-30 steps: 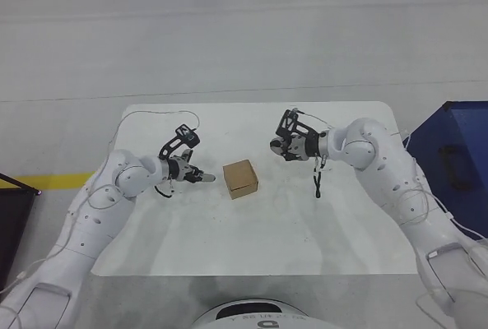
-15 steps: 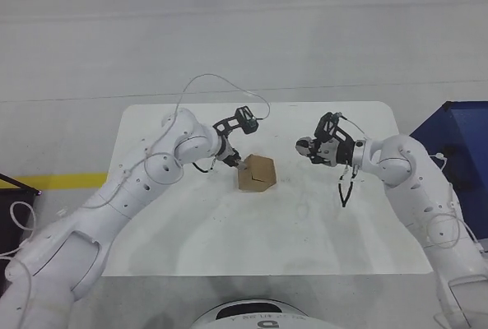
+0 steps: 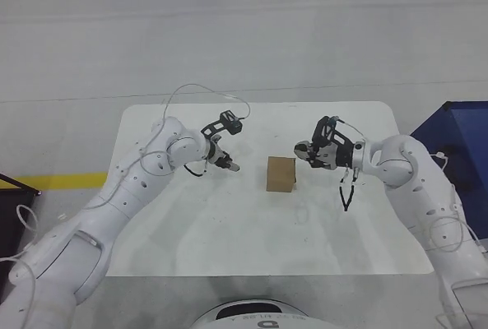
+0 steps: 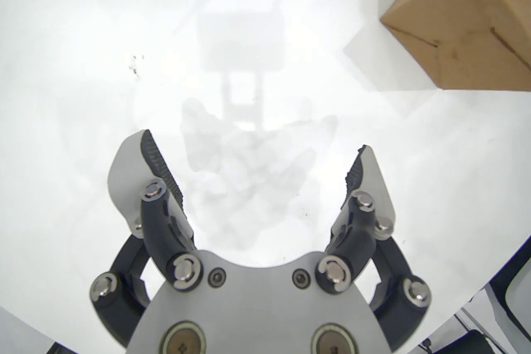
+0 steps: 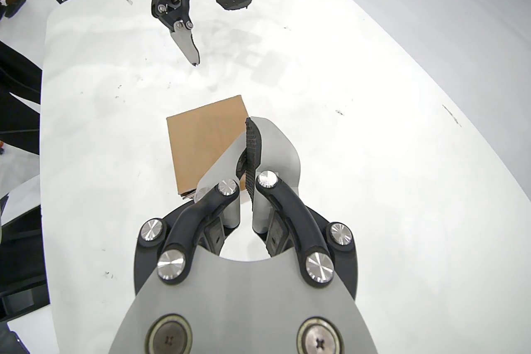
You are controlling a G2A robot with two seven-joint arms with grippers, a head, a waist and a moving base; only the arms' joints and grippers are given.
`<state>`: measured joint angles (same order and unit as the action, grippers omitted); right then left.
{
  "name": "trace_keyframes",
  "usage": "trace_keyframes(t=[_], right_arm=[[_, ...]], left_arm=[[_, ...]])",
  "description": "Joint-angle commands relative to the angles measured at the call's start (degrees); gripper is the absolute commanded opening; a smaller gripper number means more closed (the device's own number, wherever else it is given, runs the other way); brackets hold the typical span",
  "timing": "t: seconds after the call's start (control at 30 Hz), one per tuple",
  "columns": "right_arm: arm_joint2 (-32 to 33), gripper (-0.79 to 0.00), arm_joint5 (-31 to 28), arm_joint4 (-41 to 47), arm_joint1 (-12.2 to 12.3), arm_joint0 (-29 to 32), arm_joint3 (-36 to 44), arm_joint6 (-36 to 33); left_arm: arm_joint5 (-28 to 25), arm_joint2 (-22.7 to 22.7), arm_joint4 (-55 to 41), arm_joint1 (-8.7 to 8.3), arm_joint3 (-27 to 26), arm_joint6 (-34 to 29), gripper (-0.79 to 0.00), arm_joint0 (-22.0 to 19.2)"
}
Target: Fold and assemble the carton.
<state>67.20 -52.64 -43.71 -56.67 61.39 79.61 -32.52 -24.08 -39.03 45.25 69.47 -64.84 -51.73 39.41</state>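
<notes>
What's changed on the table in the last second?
The small brown cardboard carton slid across the white table toward the right gripper. The left gripper, at the carton half a second ago, has drawn back and is open. The right gripper has barely moved since then.

No lettering, number or sign is legible on the carton (image 3: 280, 173) or table (image 3: 227, 238)

One carton (image 3: 280, 173), two claws (image 3: 230, 165) (image 3: 300, 150), one table (image 3: 227, 234)
</notes>
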Motion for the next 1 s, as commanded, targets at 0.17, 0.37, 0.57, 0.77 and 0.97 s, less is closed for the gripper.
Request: trace_keyframes(t=[0.17,0.37,0.57,0.77,0.97], right_arm=[[-6.9,-0.785,3.4,-3.9,-1.1,-1.6,5.4,-3.8],[-12.5,-0.785,9.1,-6.2,-2.5,-4.7,6.2,-7.1],[-17.2,-0.785,12.7,-7.1,-3.8,-7.5,6.2,-12.1],[-22.7,-0.785,14.2,-7.5,-5.4,-9.5,8.2,-16.0],[-17.5,-0.785,11.8,-4.5,-4.3,-8.3,10.6,-10.4]], left_arm=[[-3.8,-12.9,-2.8,-5.23,-6.8,5.8,0.0,10.8],[-4.8,-23.2,-2.2,-8.78,-12.1,10.5,0.0,21.2],[-5.7,-29.0,-2.3,-10.49,-16.0,14.0,0.0,28.7],[-6.5,-30.2,-2.7,-10.85,-16.8,16.4,0.0,31.2],[-5.5,-29.8,-1.8,-10.85,-19.1,15.0,0.0,30.1]])
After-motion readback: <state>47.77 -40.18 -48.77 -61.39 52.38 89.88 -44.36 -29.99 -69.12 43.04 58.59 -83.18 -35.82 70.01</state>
